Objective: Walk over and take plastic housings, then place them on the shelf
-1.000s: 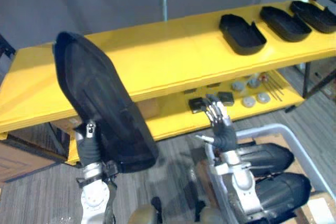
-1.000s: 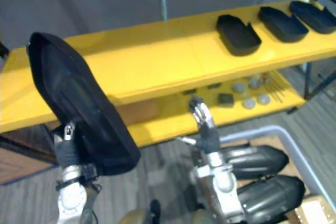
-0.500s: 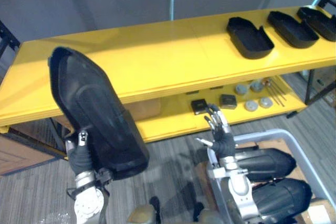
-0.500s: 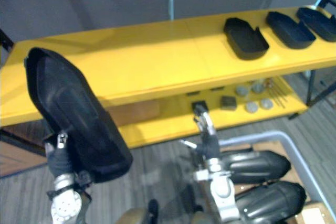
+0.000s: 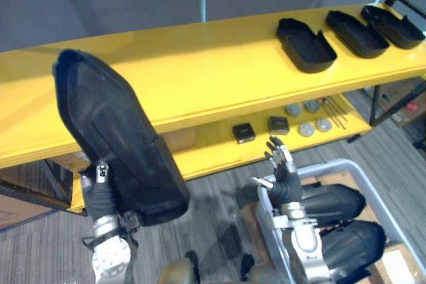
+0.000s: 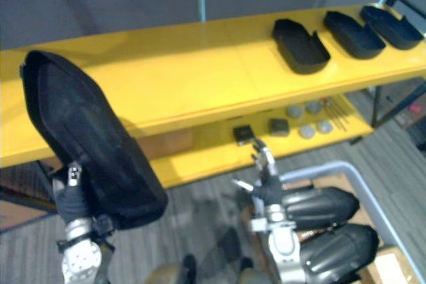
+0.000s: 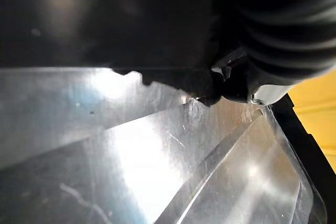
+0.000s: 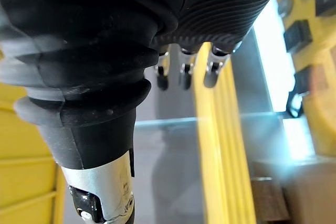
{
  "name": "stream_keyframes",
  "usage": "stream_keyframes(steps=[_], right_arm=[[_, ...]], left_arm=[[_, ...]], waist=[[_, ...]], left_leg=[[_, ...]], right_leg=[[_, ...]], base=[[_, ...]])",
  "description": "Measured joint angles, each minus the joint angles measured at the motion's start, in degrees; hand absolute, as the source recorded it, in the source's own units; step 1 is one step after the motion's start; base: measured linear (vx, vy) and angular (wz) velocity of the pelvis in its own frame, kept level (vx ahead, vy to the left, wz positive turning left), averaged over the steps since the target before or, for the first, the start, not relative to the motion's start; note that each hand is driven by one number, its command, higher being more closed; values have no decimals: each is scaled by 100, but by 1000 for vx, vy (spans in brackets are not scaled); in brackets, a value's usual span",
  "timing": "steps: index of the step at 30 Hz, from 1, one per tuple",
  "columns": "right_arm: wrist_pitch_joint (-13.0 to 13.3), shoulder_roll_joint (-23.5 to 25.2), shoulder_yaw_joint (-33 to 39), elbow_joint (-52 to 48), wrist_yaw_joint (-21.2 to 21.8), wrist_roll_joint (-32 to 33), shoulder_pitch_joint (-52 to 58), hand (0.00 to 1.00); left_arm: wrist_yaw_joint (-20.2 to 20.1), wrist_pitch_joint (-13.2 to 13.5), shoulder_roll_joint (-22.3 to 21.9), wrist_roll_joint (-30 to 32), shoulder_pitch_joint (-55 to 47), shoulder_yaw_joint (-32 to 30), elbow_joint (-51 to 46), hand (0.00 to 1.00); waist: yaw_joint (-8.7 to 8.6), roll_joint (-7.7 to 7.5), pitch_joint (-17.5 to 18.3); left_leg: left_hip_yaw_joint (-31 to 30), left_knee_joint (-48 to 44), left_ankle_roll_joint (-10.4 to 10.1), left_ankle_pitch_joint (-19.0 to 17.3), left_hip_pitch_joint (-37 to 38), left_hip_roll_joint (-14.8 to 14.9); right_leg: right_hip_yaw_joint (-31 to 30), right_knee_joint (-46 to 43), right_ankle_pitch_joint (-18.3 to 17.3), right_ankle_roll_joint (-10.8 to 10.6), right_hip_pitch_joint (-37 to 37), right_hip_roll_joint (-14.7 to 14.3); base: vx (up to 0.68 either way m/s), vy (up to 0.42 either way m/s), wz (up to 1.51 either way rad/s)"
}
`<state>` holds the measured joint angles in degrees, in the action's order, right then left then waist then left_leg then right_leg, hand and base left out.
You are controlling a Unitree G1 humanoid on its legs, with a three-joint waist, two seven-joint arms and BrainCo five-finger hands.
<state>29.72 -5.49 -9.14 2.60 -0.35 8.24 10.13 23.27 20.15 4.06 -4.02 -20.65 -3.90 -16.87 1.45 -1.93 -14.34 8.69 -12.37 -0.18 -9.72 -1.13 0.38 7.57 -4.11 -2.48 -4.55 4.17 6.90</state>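
My left hand [image 5: 100, 194] is shut on the lower end of a large black plastic housing [image 5: 113, 131], thumb on its front face. The housing stands tilted, its top leaning over the front edge of the yellow shelf [image 5: 200, 64]. Three smaller black housings [image 5: 305, 43] [image 5: 356, 32] [image 5: 396, 26] lie side by side on the shelf's right end. My right hand [image 5: 283, 177] is open with its fingers [image 8: 184, 74] straight, raised over the far left corner of a grey bin [image 5: 336, 164] that holds two more black housings [image 5: 333, 201].
The lower yellow shelf [image 5: 213, 151] carries small black boxes [image 5: 243, 132] and round grey discs [image 5: 306, 128]. The middle and left of the top shelf are bare yellow. Grey carpet lies between me and the shelf. A dark wall stands behind.
The whole view has shifted a little as the camera moved. My left hand still holds the housing upright, and my right hand has sunk slightly toward the bin.
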Motion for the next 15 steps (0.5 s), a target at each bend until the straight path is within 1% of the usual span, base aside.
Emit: stream_keyframes(steps=[1, 3, 4, 5, 6, 7, 9, 10, 11, 12, 13, 14, 15], right_arm=[[-11, -10, 55, 3, 17, 6, 22, 0], [-20, -23, 158, 20, -15, 0, 140, 0], [-18, -21, 197, 20, -84, -5, 195, 0], [-18, -13, 240, 71, -166, -5, 219, 0], [-18, 22, 230, 110, -220, -6, 233, 0], [-14, 72, 210, 121, -223, -9, 294, 0], [-13, 90, 90, 127, -219, 3, 358, 0], [-5, 87, 22, 110, -210, 2, 389, 0], [13, 82, -10, 107, -205, 2, 420, 0], [15, 58, -7, 109, -206, 4, 436, 0], [36, -50, 2, 109, -226, 1, 431, 0], [61, -94, 3, 110, -250, -23, 408, 0], [145, -166, 3, 111, -357, -134, 334, 0]], left_arm=[[-4, 0, -3, -7, 3, 23, 7, 100], [-124, -1, -8, -33, 33, 25, 102, 100], [-195, -4, -7, -47, 41, 22, 163, 100], [-295, -3, 1, -60, 54, -4, 181, 100], [-360, -4, 14, -65, 12, -18, 182, 100], [-386, -6, 31, -63, -49, -31, 201, 100], [-393, -16, 36, -63, -164, -48, 207, 100], [-387, -20, 65, -64, -226, -68, 207, 100], [-367, -32, 114, -52, -255, -96, 211, 100], [-353, -55, 117, -34, -255, -79, 212, 100], [-318, -77, 112, 1, -252, 5, 212, 100], [-319, -77, 112, 3, -245, 23, 209, 100], [-318, -75, 109, 3, -221, 29, 206, 100]], waist=[[-4, 2, -1], [-62, 43, -32], [-103, 93, -113], [-125, 89, -271], [-129, 79, -340], [-130, 78, -345], [-113, 1, -302], [-95, -44, -283], [-103, -87, -263], [-126, -72, -271], [-167, 30, -259], [-165, 87, -268], [-169, 193, -294]], left_leg=[[-20, -11, 6, -6, 0, -7], [-142, -148, 42, -89, 16, -5], [-223, -283, 60, -163, 53, 13], [-244, -364, 103, -233, 241, 25], [-226, -411, 177, -309, 338, 22], [-227, -477, 205, -373, 331, 12], [-215, -650, 220, -495, 250, 10], [-203, -751, 146, -576, 178, -10], [-224, -882, 109, -659, 99, -65], [-265, -934, 95, -689, 76, -78], [-312, -1040, 72, -752, -27, 3], [-322, -1068, 49, -764, -82, 36], [-331, -1126, 23, -745, -179, 102]], right_leg=[[14, -52, -13, 14, -4, 7], [32, -597, -172, 99, -130, 28], [13, -1127, -284, 180, -248, 42], [-25, -1968, -389, 293, -469, 93], [-84, -2552, -491, 343, -720, 128], [-216, -2716, -604, 383, -836, 108], [-377, -2321, -644, 318, -990, -10], [-446, -1845, -604, 270, -1014, -75], [-513, -1524, -446, 201, -1050, -116], [-500, -1496, -361, 89, -1027, -108], [-444, -1381, -309, 93, -1013, -175], [-436, -1305, -254, 145, -1018, -209], [-407, -1177, -160, 141, -1037, -270]], base=[[-12, 9, 11], [-24, 27, 22], [-47, 70, 22], [-69, 85, 9], [-78, 76, 0], [-77, 41, -1], [-36, 12, 0], [0, 0, 0], [-13, -38, 13], [53, -65, 20], [72, -43, 15], [124, -27, 8], [141, -17, 0]])
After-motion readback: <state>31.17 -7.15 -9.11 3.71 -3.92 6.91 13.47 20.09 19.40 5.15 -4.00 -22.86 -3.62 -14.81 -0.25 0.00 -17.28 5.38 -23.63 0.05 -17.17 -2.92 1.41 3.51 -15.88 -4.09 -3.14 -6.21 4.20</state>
